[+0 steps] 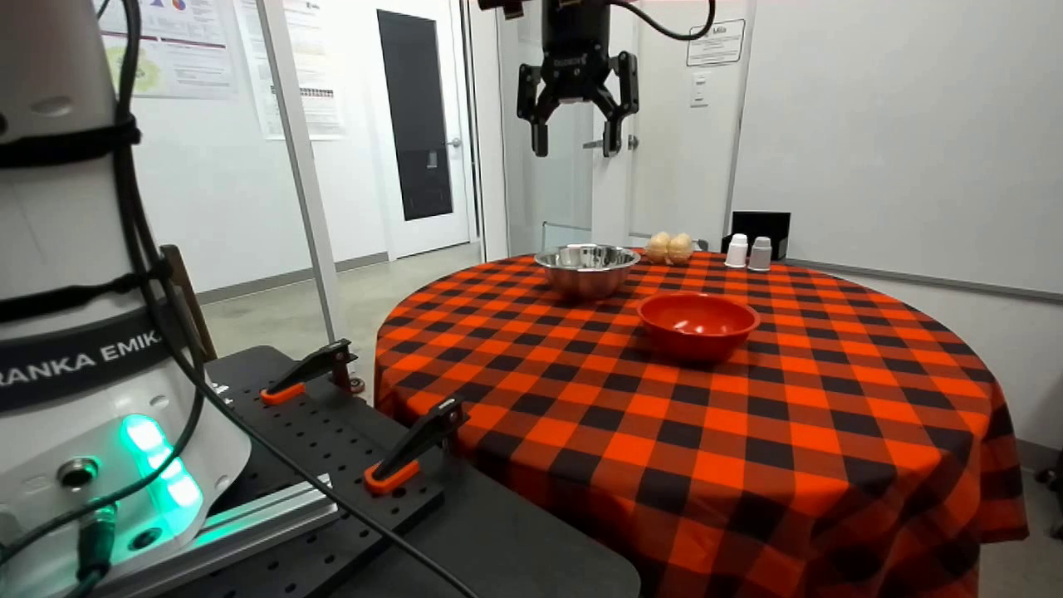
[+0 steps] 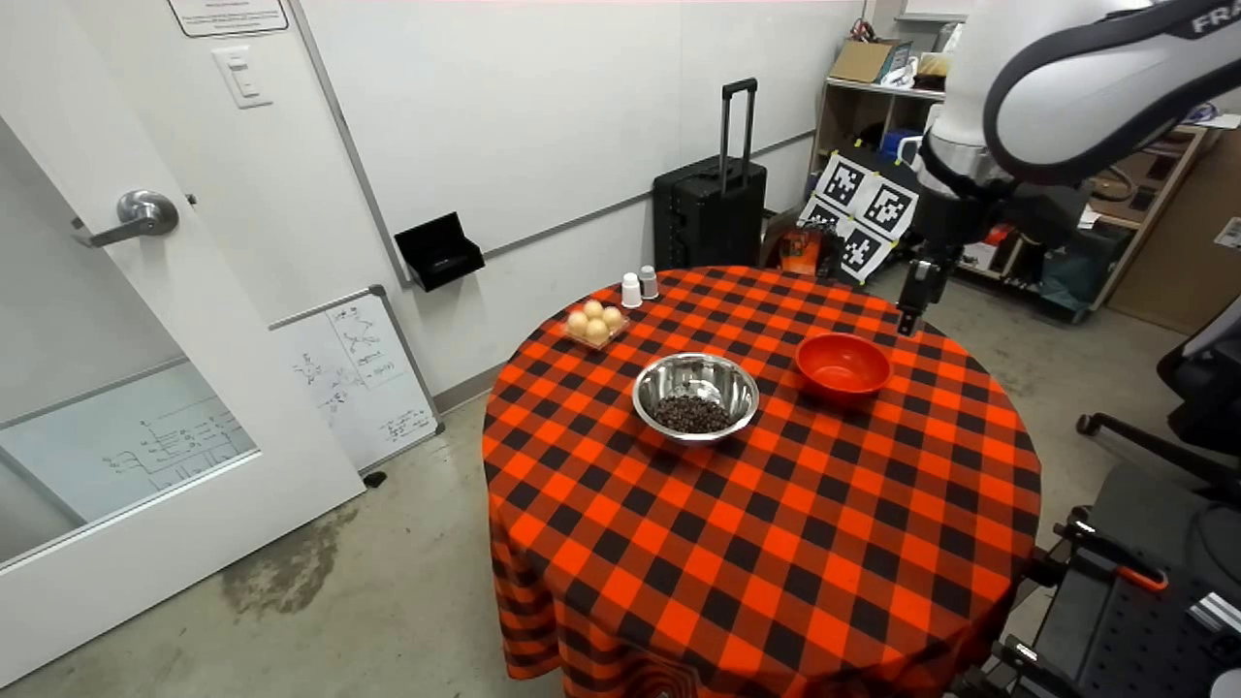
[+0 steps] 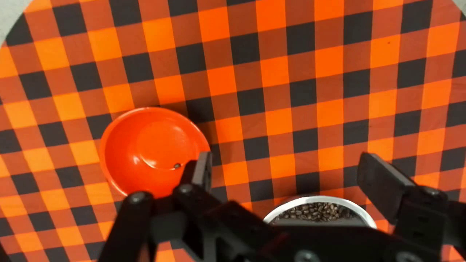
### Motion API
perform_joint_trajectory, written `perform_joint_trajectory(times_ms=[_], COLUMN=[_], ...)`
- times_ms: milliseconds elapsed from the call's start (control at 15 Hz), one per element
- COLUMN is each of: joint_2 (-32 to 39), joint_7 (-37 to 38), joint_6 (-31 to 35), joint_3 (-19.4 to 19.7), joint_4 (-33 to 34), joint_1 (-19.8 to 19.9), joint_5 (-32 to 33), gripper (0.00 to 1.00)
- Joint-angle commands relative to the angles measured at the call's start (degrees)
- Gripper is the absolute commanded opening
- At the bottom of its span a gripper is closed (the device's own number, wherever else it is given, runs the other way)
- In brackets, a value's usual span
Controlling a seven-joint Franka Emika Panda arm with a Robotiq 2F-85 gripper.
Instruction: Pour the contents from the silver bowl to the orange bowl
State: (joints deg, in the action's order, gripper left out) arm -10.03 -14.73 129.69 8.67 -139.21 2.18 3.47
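Well below the gripper (image 1: pixel 576 142), its jaws spread wide, sits the silver bowl (image 1: pixel 586 280).

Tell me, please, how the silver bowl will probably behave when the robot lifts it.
The silver bowl is shiny metal, so probably stiff but slippery. The coffee beans inside look loose and would likely slide if it tilts. Its sides flare, so gripping one edge may tip it.

In an exterior view we look low across the table (image 1: pixel 797 448) from beside the near-left robot base (image 1: pixel 66 224), a whiteboard (image 1: pixel 905 141) far right. In an exterior view we look down more steeply, the arm (image 2: pixel 1052 111) at right. Both share the table. The wrist view faces down, nearer the orange bowl (image 3: pixel 156 136) and silver bowl (image 3: pixel 316 199).
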Motion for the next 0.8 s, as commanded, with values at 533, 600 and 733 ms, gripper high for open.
perform_joint_trajectory(times_ms=[533, 600, 733], joint_2=[30.1, 32.4, 37.1], joint_7=[-2.6, -1.8, 0.1], joint_6=[0.7, 0.8, 0.7], joint_3=[-5.3, -5.8, -6.5], joint_4=[29.6, 31.9, 36.8], joint_1=[0.9, 0.9, 0.7], joint_5=[-6.8, -6.8, -6.5], gripper=[1.0, 1.0, 1.0])
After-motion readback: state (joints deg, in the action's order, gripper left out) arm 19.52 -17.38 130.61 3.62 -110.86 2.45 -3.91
